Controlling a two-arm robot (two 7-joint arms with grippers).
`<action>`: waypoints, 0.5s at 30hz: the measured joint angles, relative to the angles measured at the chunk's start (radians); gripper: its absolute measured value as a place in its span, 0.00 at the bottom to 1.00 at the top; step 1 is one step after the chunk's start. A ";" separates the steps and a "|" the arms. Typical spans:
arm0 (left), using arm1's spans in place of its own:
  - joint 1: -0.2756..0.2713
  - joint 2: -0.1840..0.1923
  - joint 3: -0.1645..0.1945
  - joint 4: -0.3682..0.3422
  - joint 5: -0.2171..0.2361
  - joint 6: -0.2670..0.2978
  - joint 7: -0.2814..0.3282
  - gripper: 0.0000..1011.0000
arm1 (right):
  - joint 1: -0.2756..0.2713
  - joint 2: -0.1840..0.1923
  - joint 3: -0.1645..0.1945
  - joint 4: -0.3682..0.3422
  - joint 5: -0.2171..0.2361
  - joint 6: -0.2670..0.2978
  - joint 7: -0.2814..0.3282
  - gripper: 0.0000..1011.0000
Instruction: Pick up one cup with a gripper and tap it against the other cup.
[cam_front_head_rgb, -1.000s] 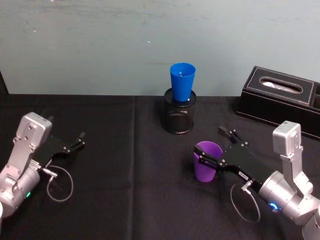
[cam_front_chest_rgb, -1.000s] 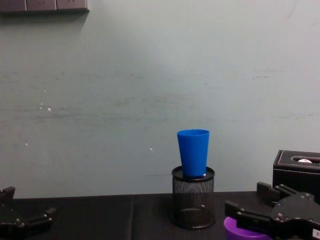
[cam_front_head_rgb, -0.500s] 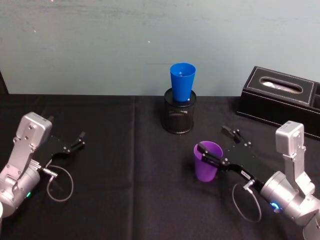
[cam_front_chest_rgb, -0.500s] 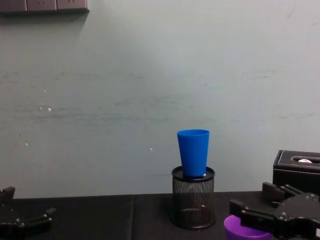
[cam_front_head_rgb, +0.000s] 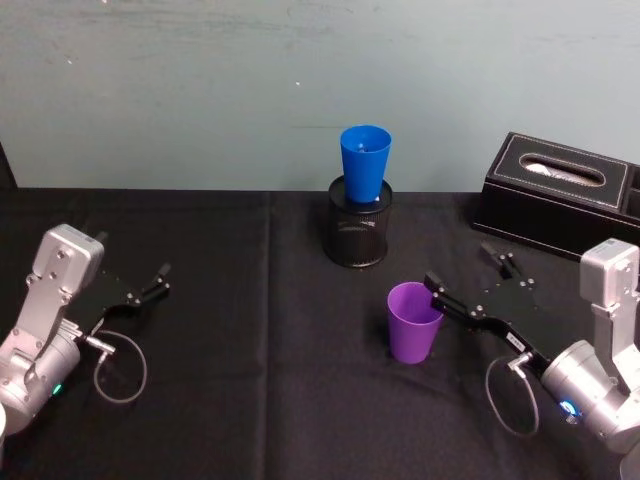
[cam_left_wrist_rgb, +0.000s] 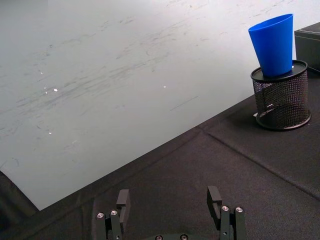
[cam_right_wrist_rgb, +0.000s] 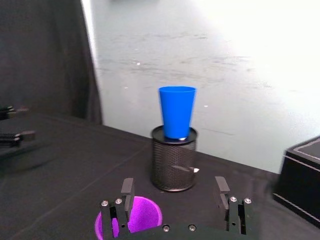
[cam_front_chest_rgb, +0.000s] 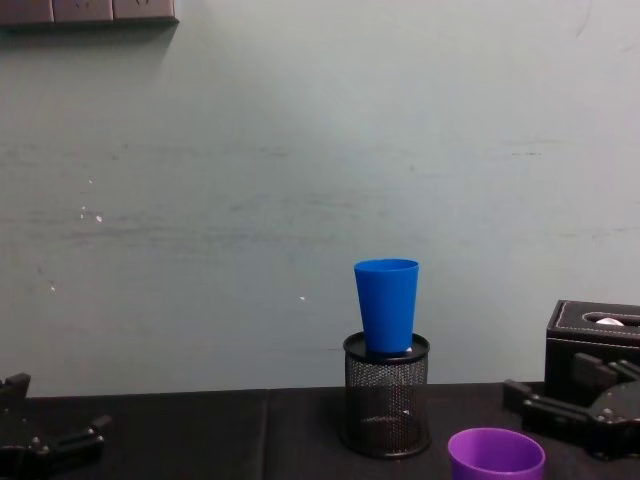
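Standing upright on the black table, the purple cup is free; my right gripper sits just beside it, fingers spread wide, holding nothing. Behind, the blue cup rides on a black mesh holder. A black tissue box lies far right. Left gripper rests well apart, fingers parted, empty. Chest view gives cup heights side-on; head view gives spacing. Two cups, two grippers.

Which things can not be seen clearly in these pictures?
- Underside of the blue cup: hidden against the mesh holder, every view.
- Purple cup: chest view's bottom edge cuts off its lower body.
- Tissue box: cut by the head view's right edge.
- Right gripper, left gripper: wrist views cut their bases.
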 joint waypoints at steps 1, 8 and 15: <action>0.000 0.000 0.000 0.000 0.000 0.000 0.000 1.00 | -0.005 -0.002 0.008 -0.003 -0.002 0.000 -0.010 0.99; 0.000 0.000 0.000 0.000 0.000 0.000 0.000 1.00 | -0.026 -0.010 0.052 -0.010 -0.011 0.002 -0.050 0.99; 0.000 0.000 0.000 0.000 0.000 0.000 0.000 1.00 | -0.036 -0.018 0.084 -0.011 -0.017 0.003 -0.065 0.99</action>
